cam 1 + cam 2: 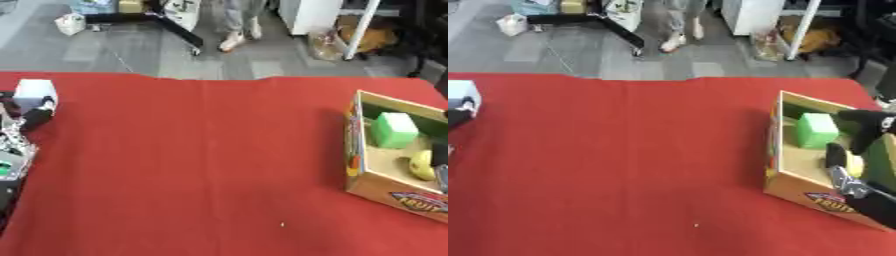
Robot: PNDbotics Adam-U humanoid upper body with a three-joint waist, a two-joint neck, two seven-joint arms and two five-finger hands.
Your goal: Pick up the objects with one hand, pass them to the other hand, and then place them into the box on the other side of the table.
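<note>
We count one box (785, 185) at the desk's (201, 165) right edge | in it one yellow object (422, 165), one green block (394, 130) | right robot hand (859, 135) reaches into the box, fingers curled at the yellow object | far left: one white block (35, 91) beside left robot hand (35, 116), grip unclear.

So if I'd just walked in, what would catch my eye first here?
Probably the big red tablecloth covering the whole table. Next, the open cardboard box at the right edge, with a green block and something yellow inside, and the robot's black right hand reaching into it. At the far left, the left hand has its fingers round a white block.
</note>
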